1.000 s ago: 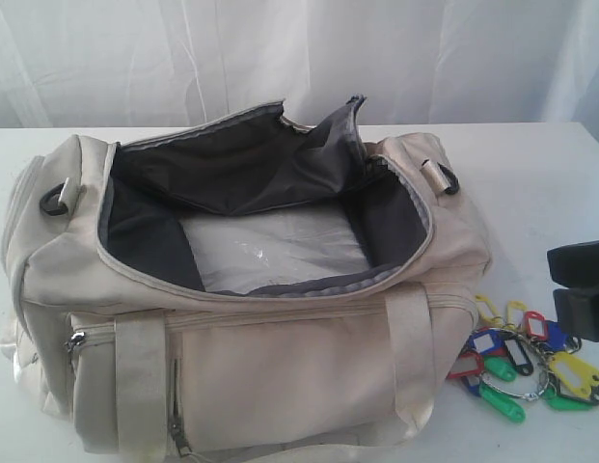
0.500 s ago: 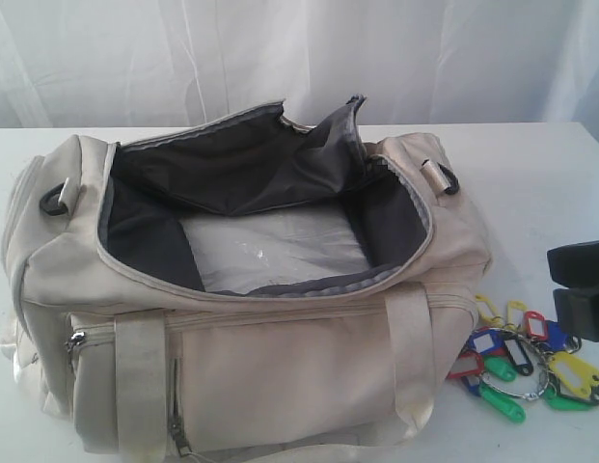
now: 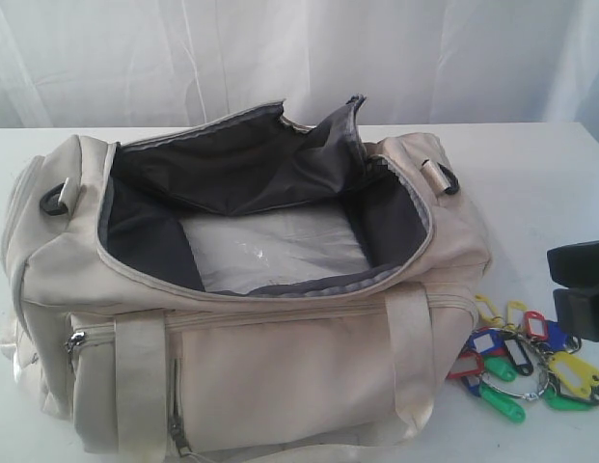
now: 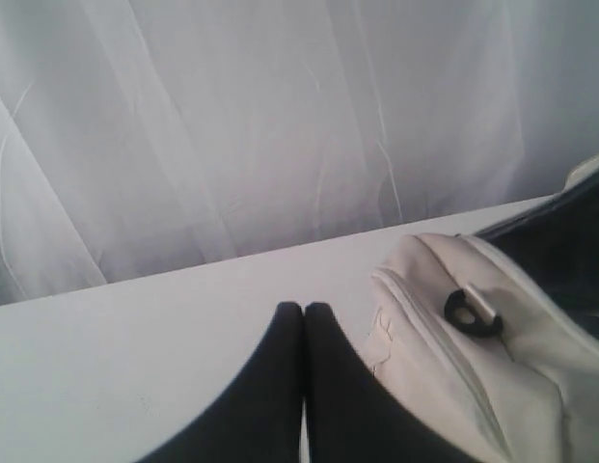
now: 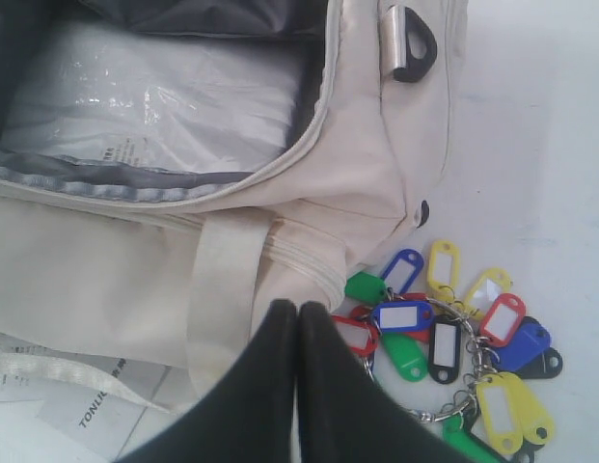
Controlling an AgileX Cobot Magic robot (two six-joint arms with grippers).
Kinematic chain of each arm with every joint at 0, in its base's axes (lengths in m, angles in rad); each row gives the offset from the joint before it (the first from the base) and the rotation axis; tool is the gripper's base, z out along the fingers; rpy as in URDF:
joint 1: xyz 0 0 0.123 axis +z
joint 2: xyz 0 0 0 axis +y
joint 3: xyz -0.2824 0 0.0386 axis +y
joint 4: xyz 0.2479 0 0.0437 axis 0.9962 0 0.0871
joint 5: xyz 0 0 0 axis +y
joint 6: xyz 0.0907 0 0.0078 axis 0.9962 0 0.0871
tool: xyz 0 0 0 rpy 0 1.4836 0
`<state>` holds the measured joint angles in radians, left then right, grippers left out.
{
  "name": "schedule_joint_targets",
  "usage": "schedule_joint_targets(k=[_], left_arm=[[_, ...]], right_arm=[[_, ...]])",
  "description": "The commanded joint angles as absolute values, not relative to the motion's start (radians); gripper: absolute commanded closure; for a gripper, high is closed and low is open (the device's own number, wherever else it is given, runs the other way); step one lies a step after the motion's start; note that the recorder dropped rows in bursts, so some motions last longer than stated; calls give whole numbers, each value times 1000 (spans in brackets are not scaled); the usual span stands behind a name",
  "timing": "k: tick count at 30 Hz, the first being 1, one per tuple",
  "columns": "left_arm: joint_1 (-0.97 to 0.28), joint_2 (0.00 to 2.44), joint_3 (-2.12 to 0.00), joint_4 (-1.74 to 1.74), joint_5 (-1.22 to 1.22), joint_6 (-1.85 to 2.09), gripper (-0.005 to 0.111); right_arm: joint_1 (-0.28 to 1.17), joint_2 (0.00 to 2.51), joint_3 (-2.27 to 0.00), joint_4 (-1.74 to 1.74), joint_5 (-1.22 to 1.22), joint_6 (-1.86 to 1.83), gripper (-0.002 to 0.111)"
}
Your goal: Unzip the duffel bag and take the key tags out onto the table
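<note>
Exterior: duffel bag (image 3: 280, 367) lies on the white counter (image 3: 540, 183), main zip fully open, top flap folded back. Dark grey lining (image 3: 231, 174) is exposed, with a clear plastic sheet (image 3: 270, 246) on the bag floor. No tags visible inside. Key tags (image 3: 521, 362) are out on the counter, just beside the bag's right end, a mixed bunch of yellow, green, blue, red and black on metal rings. Right pincer (image 3: 567, 285) shows as a black block at the right frame edge, just above the tags and not touching them, cut off by the frame. Left arm is out of this view. White curtain (image 3: 280, 58) hangs behind.

Left wrist: left pincer (image 4: 304, 307) is closed, fingers pressed together, gripping nothing. It hangs over bare counter (image 4: 135, 328), beside the bag's end panel (image 4: 424, 289) but apart from it. A black clip (image 4: 470, 311) sits on that panel.

Right wrist: right pincer (image 5: 297, 307) is closed, fingers together, nothing between them. Its tips sit in the air past the bag's right end. The key tags (image 5: 444, 347) lie on the counter (image 5: 540, 145) just beside the tips, against the bag's corner. The open mouth shows the plastic sheet (image 5: 154, 106). Printed paper (image 5: 82, 410) lies near the bag; text unreadable.
</note>
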<state>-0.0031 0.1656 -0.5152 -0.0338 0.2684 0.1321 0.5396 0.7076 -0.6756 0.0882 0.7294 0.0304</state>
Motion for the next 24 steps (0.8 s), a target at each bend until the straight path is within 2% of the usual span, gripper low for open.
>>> schedule_joint_targets(k=[1,7,13,24], left_arm=[[-2,116,-355,-44,187,131,106],[-2,0,-148,-44,214,131,106],[0,0,-2,-44,212,131,106],[-2,0,0,-48,197,133,106]], right_arm=[[538,701,-674,86,727,23,108],[538,701,-674,86,727,23,108],[538,701,-674,86,732,23,108],[538,701,-674,86,733,23,108]])
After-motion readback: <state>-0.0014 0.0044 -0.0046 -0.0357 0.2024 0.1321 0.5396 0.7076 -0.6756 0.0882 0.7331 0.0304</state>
